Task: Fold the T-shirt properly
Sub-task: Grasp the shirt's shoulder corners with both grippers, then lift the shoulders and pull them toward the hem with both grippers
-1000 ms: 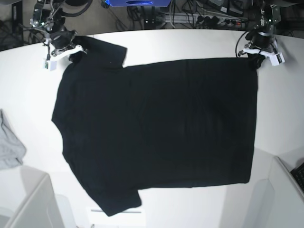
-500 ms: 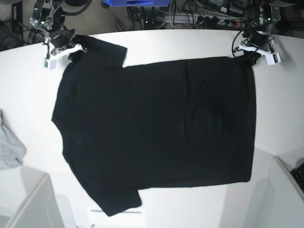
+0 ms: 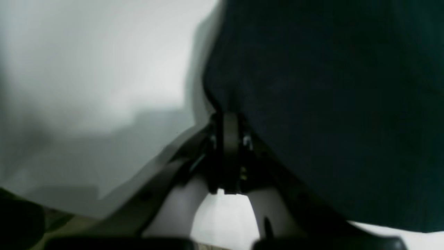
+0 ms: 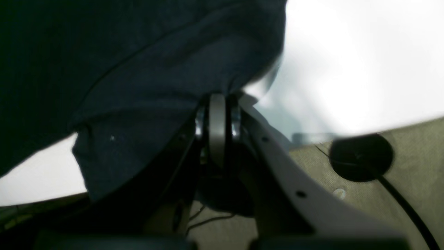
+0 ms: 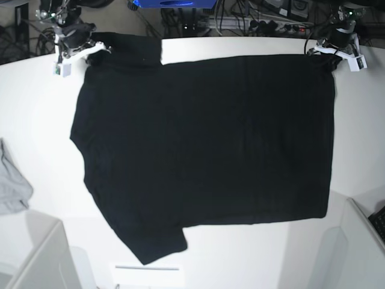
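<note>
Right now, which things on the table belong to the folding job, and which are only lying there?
Belonging to the job:
- T-shirt, black, spread flat
- left gripper, shut on a hem corner
- right gripper, shut on the cloth near a sleeve

Only lying there:
- grey cloth, at the table's edge, apart from the shirt
- cables behind the table

Both wrist views are blurred. In the left wrist view, the tips of the left gripper (image 3: 227, 114) are buried in the black T-shirt (image 3: 329, 104), which is cut off at 12 and 3 o'clock. The right gripper (image 4: 218, 99) is in plain view, pinching the cloth. A small grey cloth (image 5: 11, 183) is cropped at 9 o'clock.
</note>
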### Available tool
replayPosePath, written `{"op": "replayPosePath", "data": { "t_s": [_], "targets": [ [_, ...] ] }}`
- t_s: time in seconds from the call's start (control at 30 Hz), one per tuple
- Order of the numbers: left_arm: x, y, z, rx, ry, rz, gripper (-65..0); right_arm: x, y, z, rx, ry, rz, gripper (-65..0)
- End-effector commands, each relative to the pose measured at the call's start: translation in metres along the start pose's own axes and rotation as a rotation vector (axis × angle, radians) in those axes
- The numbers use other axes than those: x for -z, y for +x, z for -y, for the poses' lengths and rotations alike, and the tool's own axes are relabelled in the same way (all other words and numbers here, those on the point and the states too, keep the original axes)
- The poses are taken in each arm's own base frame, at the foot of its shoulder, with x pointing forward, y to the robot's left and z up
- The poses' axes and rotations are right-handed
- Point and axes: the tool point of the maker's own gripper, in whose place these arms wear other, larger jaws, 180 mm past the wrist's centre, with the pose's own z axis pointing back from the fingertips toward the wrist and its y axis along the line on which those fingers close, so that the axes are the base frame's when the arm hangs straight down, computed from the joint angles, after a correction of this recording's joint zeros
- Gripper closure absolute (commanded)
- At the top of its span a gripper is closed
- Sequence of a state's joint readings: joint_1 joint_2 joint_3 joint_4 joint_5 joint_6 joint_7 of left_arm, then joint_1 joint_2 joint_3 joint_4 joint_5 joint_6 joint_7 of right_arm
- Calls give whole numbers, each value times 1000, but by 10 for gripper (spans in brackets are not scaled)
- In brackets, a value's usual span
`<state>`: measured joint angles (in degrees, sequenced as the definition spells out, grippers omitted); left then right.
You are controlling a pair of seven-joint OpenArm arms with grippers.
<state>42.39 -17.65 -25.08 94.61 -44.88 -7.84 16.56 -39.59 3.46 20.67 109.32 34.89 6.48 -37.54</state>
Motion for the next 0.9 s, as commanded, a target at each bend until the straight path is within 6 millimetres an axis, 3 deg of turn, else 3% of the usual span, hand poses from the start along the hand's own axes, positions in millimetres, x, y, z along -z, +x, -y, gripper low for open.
{"op": "replayPosePath", "data": {
  "t_s": [0.0,0.23,0.53,0.87],
  "targets": [
    [-5,7,-2,17,-4,19,0,-7,4,-2,-11,7,21,0],
    [-19,2,4,39,-19,1,0,-18,-1,-16,3,26,29,0],
    [-13,21,22,52,-60,23,0,-13,23,-21,-9,41,87,0],
    [-6,67,29,68,-60,38,0,-5,63,-32,-49,71,165,0]
  ]
}}
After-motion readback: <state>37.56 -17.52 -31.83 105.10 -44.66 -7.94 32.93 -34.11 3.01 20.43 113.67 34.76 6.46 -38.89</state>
